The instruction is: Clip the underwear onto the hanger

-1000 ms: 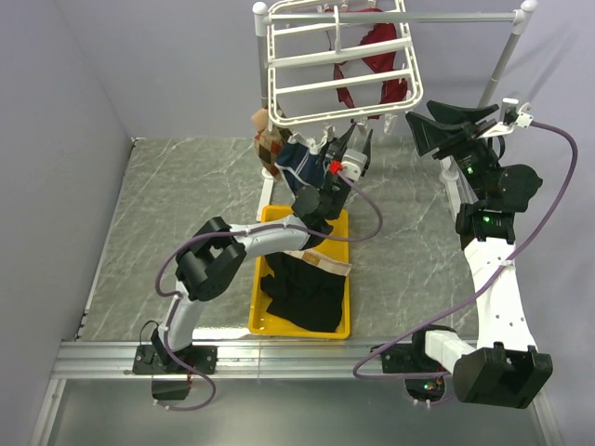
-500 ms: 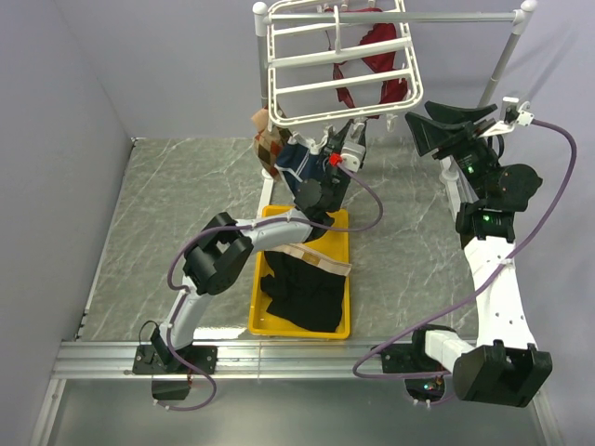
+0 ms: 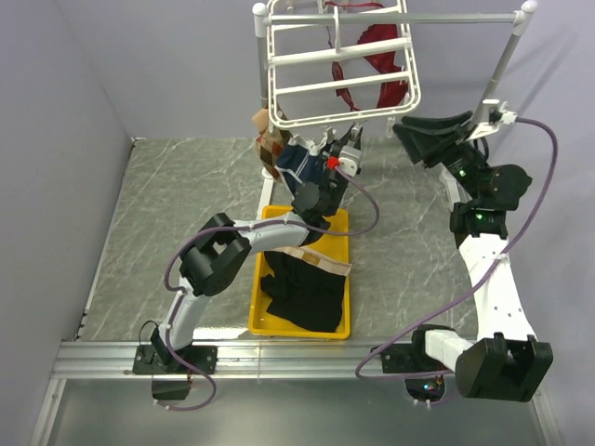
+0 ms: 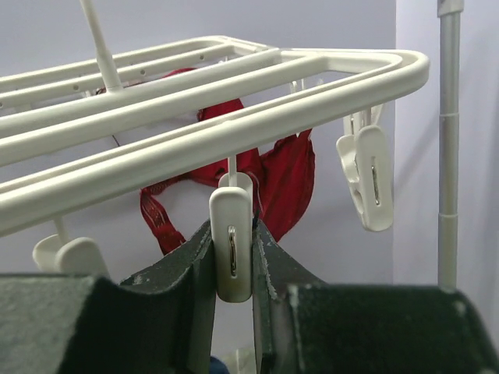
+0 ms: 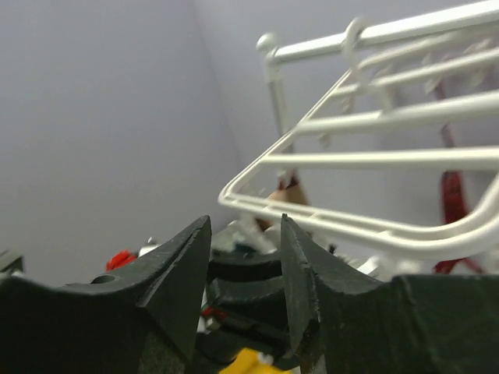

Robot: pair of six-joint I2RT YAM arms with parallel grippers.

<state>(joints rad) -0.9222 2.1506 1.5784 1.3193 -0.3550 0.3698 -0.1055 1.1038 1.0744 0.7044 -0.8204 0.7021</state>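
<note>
The underwear (image 3: 302, 286), black with a tan waistband, lies crumpled in the yellow tray (image 3: 265, 325); neither gripper touches it. The hanger (image 3: 339, 60) is the white barred rack at the top, also seen in the left wrist view (image 4: 234, 117) and the right wrist view (image 5: 374, 160). My left gripper (image 3: 346, 141) is raised to the rack's front edge. Its jaws (image 4: 232, 261) are shut on a dangling white clip (image 4: 231, 234). My right gripper (image 3: 414, 130) is open and empty (image 5: 245, 257), just right of the rack's front corner.
A red garment (image 3: 372, 65) hangs from the rack, also in the left wrist view (image 4: 288, 175). A navy pair (image 3: 296, 160) and a brown checked garment (image 3: 268, 139) hang at the rack's left. A free clip (image 4: 366, 175) dangles right of the gripped one. The white stand's pole (image 3: 497, 65) is at the right.
My left gripper has shifted slightly at the rack's edge and closed on the clip. My right gripper has moved left toward the rack's corner.
</note>
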